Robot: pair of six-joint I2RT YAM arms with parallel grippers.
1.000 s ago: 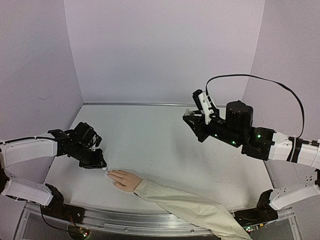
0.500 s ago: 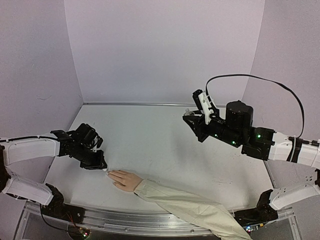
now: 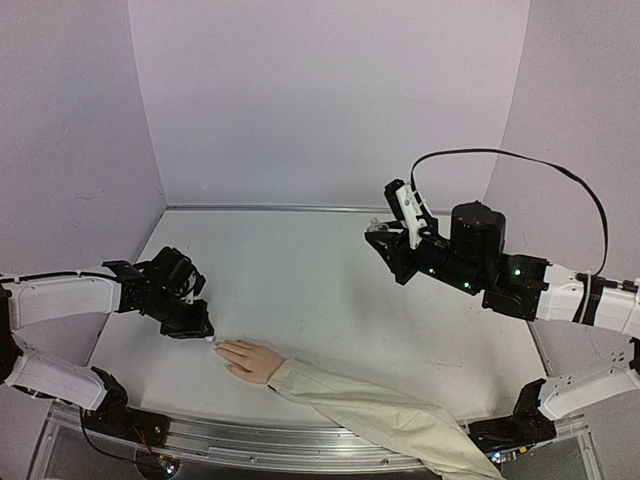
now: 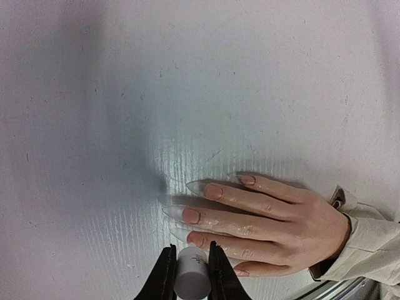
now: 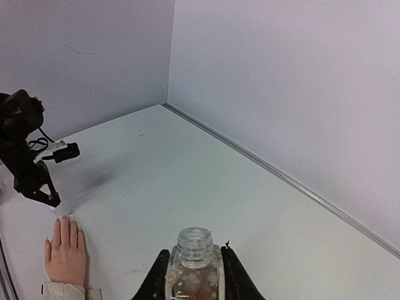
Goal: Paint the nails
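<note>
The mannequin hand (image 3: 250, 358) lies palm down near the table's front edge, its beige sleeve (image 3: 380, 415) running to the right. Its nails (image 4: 190, 216) are pinkish with long clear tips. My left gripper (image 4: 190, 250) is shut on a white cap (image 4: 192, 273), held just above the fingertip nearest the camera (image 4: 195, 239). Whatever is under the cap is hidden. In the top view the left gripper (image 3: 205, 335) sits right at the fingertips. My right gripper (image 5: 194, 251) is shut on an open clear bottle (image 5: 194, 259) with flecked contents, held upright in the air at the back right (image 3: 380, 230).
Purple walls close in the white table (image 3: 320, 290) at the back and sides, with a metal strip (image 5: 300, 187) where wall meets table. A metal rail (image 3: 250, 440) runs along the front edge. The left arm (image 5: 28, 169) shows in the right wrist view.
</note>
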